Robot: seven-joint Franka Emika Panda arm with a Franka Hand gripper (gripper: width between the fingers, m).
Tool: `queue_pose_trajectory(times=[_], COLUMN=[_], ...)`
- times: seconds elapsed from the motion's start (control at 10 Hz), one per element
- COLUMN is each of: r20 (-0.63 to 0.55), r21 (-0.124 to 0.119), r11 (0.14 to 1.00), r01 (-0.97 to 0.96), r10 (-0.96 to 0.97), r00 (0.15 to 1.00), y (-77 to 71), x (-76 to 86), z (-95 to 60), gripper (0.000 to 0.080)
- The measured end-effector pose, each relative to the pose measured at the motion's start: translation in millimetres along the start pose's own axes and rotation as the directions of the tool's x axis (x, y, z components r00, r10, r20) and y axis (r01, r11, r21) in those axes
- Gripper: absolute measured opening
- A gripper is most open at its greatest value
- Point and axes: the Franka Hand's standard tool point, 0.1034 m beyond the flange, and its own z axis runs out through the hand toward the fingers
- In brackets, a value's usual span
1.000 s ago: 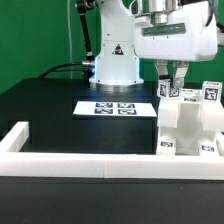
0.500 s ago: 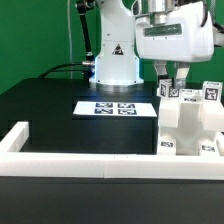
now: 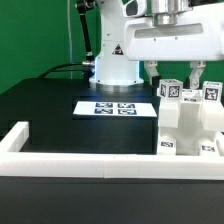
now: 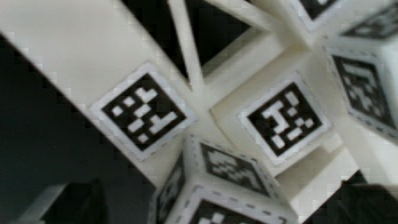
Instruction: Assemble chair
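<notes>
Two fingers (image 3: 172, 70) spread wide above chair (image 3: 188, 125), w/o touching.

The chair (image 3: 190, 125) pieces are showing matte white with black-and-white square tags (image 4: 146, 108). The counter (image 3: 50, 105) is appearing black; the marker board (image 3: 113, 107) white with black markers.

The chair (image 3: 188, 122) runs off the right edge of the exterior view, so I cannot see its far side. My arm (image 3: 170, 35) is cut by the top edge. In the wrist view some tags (image 4: 146, 108) are blurred or cropped.
</notes>
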Motion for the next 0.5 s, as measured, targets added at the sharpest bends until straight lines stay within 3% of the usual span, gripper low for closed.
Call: queue_pose_trajectory(times=[0.5], r20=[0.002], r21=[-0.004], r11=[0.931], r01=[0.366], r10=[-0.366], r00=[0.931], y=[0.6], x=[-1.3], z=[0.9], gripper=[0.0649])
